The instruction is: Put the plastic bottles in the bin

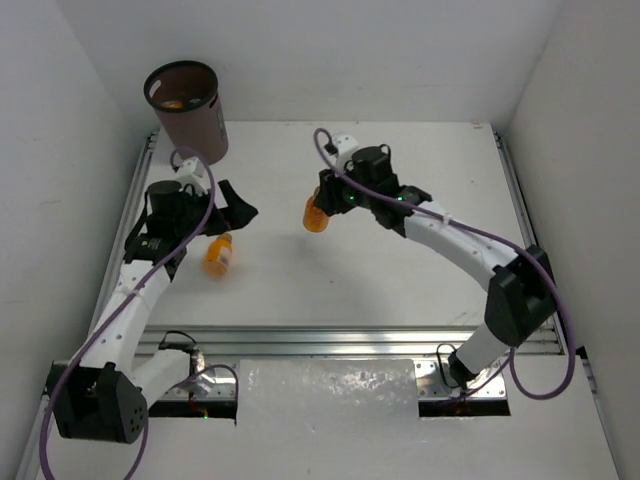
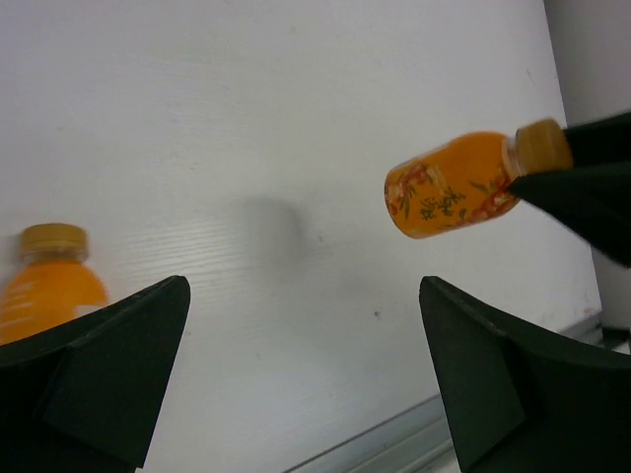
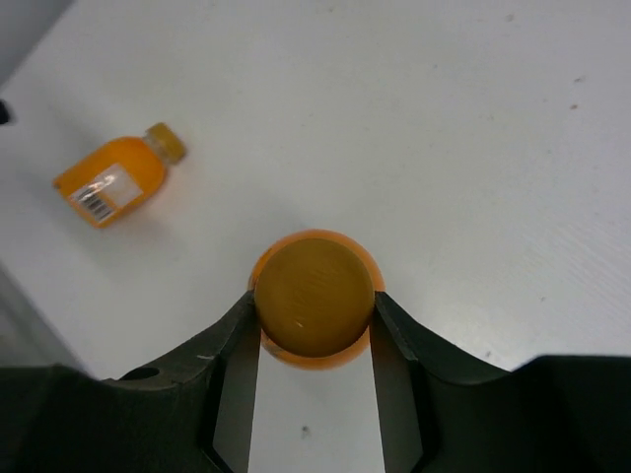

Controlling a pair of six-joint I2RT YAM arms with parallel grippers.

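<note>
My right gripper (image 3: 314,307) is shut on the cap of an orange plastic bottle (image 3: 315,296), seen from above between the two fingers. In the top view that bottle (image 1: 316,215) hangs under the right gripper (image 1: 326,203) near the table's middle. A second orange bottle (image 1: 218,253) lies on its side to the left, also seen as the bottle (image 3: 116,179). My left gripper (image 1: 240,208) stands wide open just above and right of it, holding nothing. The dark brown bin (image 1: 188,115) stands at the far left corner with something orange inside.
In the left wrist view the held bottle (image 2: 449,187) shows at the upper right and the lying bottle (image 2: 47,286) at the left edge, behind the left finger. White walls close in the table (image 1: 400,270). A metal rail (image 1: 330,340) runs along the near edge.
</note>
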